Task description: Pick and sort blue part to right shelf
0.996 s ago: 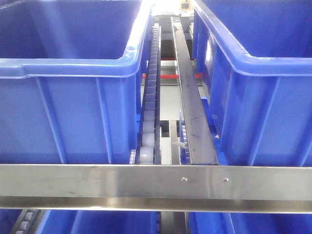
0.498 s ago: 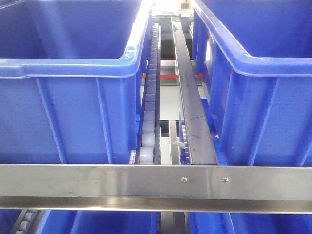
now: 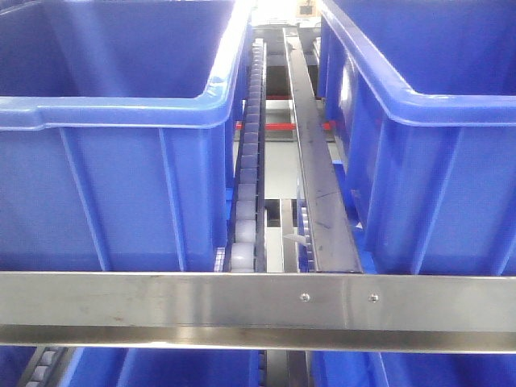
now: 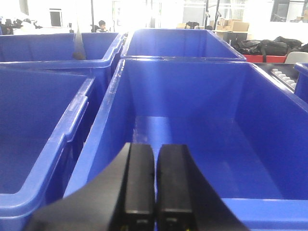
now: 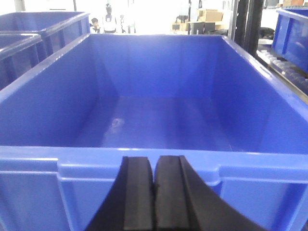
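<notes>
The blue part is out of view in every frame. My left gripper (image 4: 155,149) is slightly open and empty, its two black fingers close together above the near rim of an empty blue bin (image 4: 192,120). My right gripper (image 5: 154,161) is shut and empty, held just in front of the near wall of another empty blue bin (image 5: 159,115). Neither gripper shows in the front view.
In the front view two large blue bins (image 3: 113,121) (image 3: 435,121) flank a roller track (image 3: 250,161) and a dark metal rail (image 3: 310,145). A steel crossbar (image 3: 258,310) spans the foreground. More blue bins (image 4: 38,130) stand left of the left gripper.
</notes>
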`<state>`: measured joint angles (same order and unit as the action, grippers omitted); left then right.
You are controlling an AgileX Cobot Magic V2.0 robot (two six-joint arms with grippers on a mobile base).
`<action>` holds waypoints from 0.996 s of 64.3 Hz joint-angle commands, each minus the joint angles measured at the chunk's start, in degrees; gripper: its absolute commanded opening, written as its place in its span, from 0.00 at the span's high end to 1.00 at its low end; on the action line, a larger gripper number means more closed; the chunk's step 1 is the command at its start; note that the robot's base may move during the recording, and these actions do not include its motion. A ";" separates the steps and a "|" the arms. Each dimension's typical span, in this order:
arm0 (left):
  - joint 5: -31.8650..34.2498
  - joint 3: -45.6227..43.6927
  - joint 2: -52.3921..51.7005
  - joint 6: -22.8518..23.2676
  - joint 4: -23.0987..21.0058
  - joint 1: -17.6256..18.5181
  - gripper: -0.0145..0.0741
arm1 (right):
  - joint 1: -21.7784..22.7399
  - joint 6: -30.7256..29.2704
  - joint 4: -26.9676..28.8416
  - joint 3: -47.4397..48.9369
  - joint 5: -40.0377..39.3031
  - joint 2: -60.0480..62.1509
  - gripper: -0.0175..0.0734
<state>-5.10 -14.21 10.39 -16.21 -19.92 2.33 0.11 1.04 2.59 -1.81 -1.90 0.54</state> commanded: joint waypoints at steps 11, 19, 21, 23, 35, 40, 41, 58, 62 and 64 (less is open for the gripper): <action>4.37 -1.56 0.54 0.41 -0.73 -0.16 0.70 | 0.26 -0.19 0.12 1.29 -5.95 1.27 0.79; 4.37 -1.56 0.54 0.41 -0.73 -0.16 0.70 | 0.26 -0.19 0.12 1.29 -5.95 1.27 0.79; 4.37 -1.56 0.54 0.41 -0.73 -0.16 0.70 | 0.26 -0.19 0.12 1.29 -5.95 1.27 0.79; 4.37 -1.56 0.54 0.41 -0.73 -0.16 0.70 | 0.26 -0.19 0.12 1.29 -5.95 1.27 0.79; 4.37 -1.56 0.54 0.41 -0.73 -0.16 0.70 | 0.26 -0.19 0.12 1.29 -5.95 1.27 0.79; 4.37 -1.56 0.54 0.41 -0.73 -0.16 0.70 | 0.26 -0.19 0.12 1.29 -5.95 1.27 0.79; 4.37 -1.52 0.54 0.41 -0.73 -0.16 0.70 | 0.26 -0.19 0.12 1.29 -5.95 1.27 0.79; 4.78 6.08 -2.15 6.22 12.72 0.52 0.70 | 0.26 -0.19 0.12 1.29 -5.95 1.27 0.79; 5.10 8.75 -4.84 10.08 12.72 1.65 0.70 | 0.26 -0.19 0.12 1.29 -5.95 1.27 0.79; 5.10 9.69 -6.50 10.90 12.89 1.96 0.70 | 0.26 -0.19 0.12 1.29 -5.95 1.27 0.79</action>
<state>-4.99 -5.04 5.97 -9.33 -7.78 3.08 0.11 1.04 2.59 -1.81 -2.46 0.54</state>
